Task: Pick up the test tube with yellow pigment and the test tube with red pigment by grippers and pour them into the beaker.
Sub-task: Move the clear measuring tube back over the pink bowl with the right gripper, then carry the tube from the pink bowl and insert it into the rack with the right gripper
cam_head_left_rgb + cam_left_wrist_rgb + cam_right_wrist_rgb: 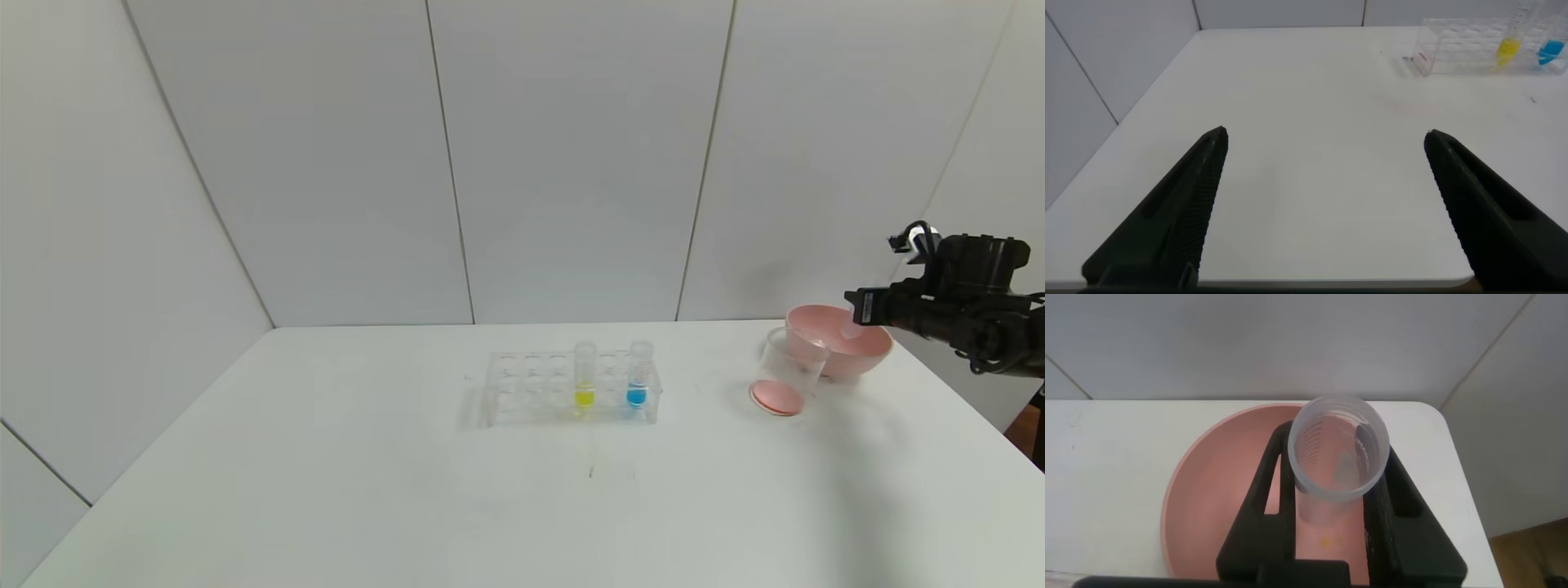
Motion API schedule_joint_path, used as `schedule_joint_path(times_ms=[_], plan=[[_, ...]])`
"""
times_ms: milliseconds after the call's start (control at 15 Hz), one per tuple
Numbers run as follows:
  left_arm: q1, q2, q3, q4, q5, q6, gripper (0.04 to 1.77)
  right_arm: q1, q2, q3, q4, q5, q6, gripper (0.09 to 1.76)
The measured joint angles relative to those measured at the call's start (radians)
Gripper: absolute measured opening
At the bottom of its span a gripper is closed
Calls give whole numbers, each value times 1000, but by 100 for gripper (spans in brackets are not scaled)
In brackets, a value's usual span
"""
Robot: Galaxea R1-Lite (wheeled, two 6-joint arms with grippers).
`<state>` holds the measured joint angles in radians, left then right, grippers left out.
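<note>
The test tube with yellow pigment (584,377) stands in the clear rack (531,392) at mid-table; it also shows in the left wrist view (1508,45). The beaker (788,380) stands right of the rack with pinkish-red liquid at its bottom. My right gripper (857,317) is above the pink bowl (865,347), behind the beaker. In the right wrist view it (1335,445) is shut on a clear test tube (1339,469), seen mouth-on and nearly empty, with a small orange spot near its bottom: the red-pigment tube. My left gripper (1327,135) is open and empty over the table's left front.
A tube with blue liquid (638,376) stands in the rack right of the yellow one. The pink bowl (1208,498) sits near the table's back right corner, close to the right edge. White panel walls close off the back.
</note>
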<state>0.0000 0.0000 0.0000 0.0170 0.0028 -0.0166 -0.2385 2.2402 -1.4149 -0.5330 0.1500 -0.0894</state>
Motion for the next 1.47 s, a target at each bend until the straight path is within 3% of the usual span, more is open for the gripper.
schedule_joint_path(times_ms=[333,600,800,1067,1467], plan=[[0,0,0,0,0,0,172,-1,0,1,0,6,-2,53],[0,0,0,0,0,0,172,-1,0,0,-2,6,1,98],[0,0,0,0,0,0,172,-1,0,0,-1,6,1,121],[0,0,0,0,0,0,172,-1,0,1,-1,6,1,141],[0,0,0,0,0,0,172,16,-79,45,32,13,0,157]])
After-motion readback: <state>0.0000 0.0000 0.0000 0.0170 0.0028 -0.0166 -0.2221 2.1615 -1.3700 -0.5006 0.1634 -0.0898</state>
